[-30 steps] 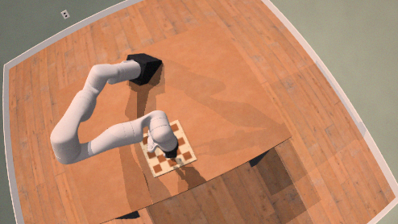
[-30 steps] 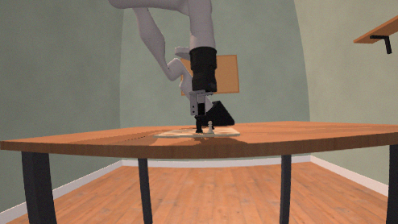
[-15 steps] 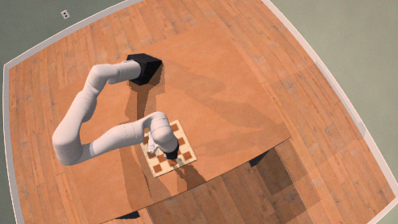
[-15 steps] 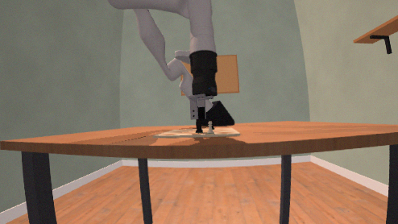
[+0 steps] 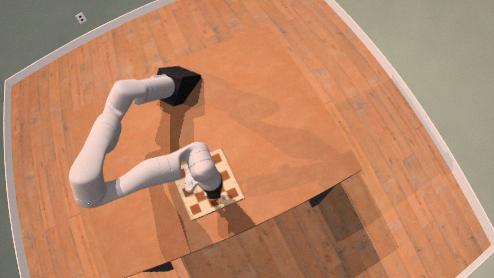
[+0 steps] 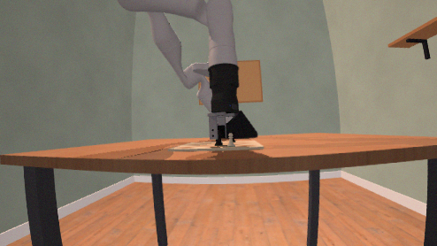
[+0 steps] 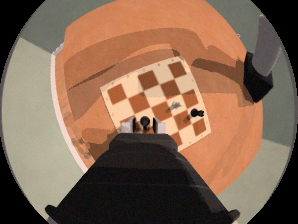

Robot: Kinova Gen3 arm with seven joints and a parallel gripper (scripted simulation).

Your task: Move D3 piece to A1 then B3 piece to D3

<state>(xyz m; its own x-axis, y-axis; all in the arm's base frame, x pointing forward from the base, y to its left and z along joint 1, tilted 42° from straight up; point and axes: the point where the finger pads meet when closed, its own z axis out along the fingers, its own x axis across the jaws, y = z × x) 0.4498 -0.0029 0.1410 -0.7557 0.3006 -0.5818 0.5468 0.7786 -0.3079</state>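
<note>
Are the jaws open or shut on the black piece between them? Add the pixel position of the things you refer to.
Open: in the wrist view, a gap shows on each side of the black piece (image 6: 218, 142) (image 7: 145, 121), so neither jaw touches it.
</note>
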